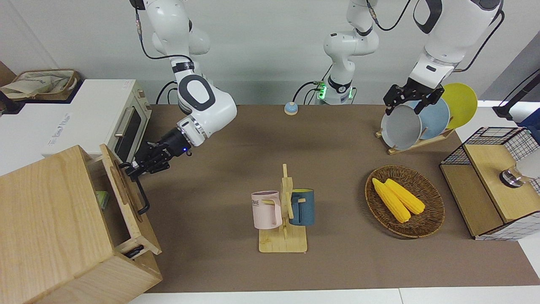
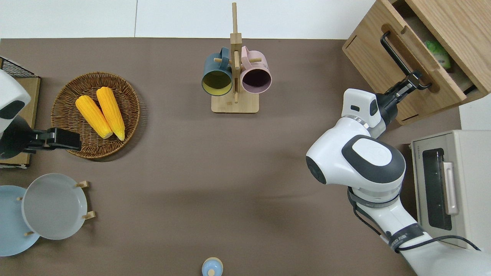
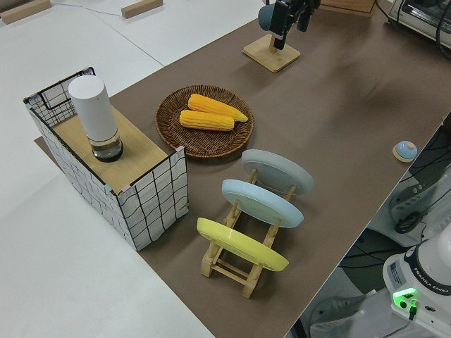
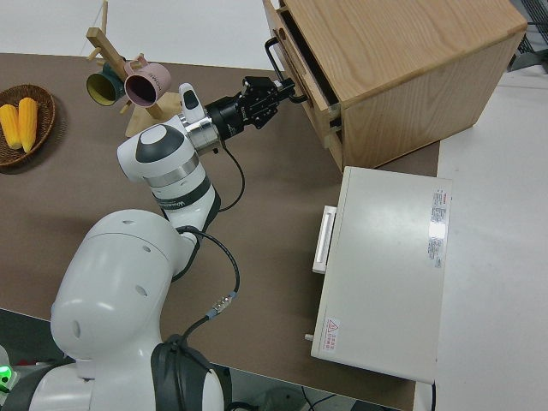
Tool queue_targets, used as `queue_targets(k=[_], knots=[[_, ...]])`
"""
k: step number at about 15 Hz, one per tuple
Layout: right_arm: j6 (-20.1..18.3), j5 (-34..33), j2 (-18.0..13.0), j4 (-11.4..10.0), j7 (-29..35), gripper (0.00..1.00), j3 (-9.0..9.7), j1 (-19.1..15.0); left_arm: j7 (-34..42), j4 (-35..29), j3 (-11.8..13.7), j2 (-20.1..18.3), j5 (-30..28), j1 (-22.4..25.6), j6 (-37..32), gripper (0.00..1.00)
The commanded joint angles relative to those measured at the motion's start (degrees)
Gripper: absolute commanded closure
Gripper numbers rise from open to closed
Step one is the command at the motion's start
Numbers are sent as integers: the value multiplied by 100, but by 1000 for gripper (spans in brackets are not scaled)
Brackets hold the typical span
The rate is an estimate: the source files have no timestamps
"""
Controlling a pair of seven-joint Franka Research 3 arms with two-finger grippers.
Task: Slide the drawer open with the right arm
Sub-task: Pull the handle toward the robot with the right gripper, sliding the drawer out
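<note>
**Spotter:** Right gripper (image 1: pixel 130 169) is where you should look first. Its fingers are closed around the end of the black bar handle (image 2: pixel 399 61) that lies nearer the robots, pinching it. In the overhead view the fingertips sit right on that bar.

**Operator:** And the drawer itself?

**Spotter:** Your drawer (image 1: pixel 126 198) belongs to the big pale wooden cabinet (image 1: pixel 50 219) at the right arm's end of the table, just beside the white toaster oven (image 2: pixel 448 188). I'd say you are partway through: the drawer front stands clear of the cabinet face, and there is a gap wide enough to show something green (image 2: pixel 437 50) inside. It does not look fully out, so you still have more travel to pull.

**Operator:** Anything to watch?

**Spotter:** You are holding the handle off centre, so in my judgement the drawer could skew on its runners if you pull hard. Keep your pull straight out from the cabinet front. Your left arm (image 1: pixel 438 46) is parked.
</note>
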Motion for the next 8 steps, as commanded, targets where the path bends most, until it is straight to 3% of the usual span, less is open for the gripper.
queue_targets(k=[1,4,8], knots=[[-197,70,-117,160,-470,1000,295,110,39,-28,28,-57,65,-35,-74,5],[-329,123,-152,151,-488,1000,384,198,39,-28,28,-57,65,-26,-73,2],[-645,352,-170,151,-602,1000,700,251,39,-28,28,-57,65,-26,-65,2]])
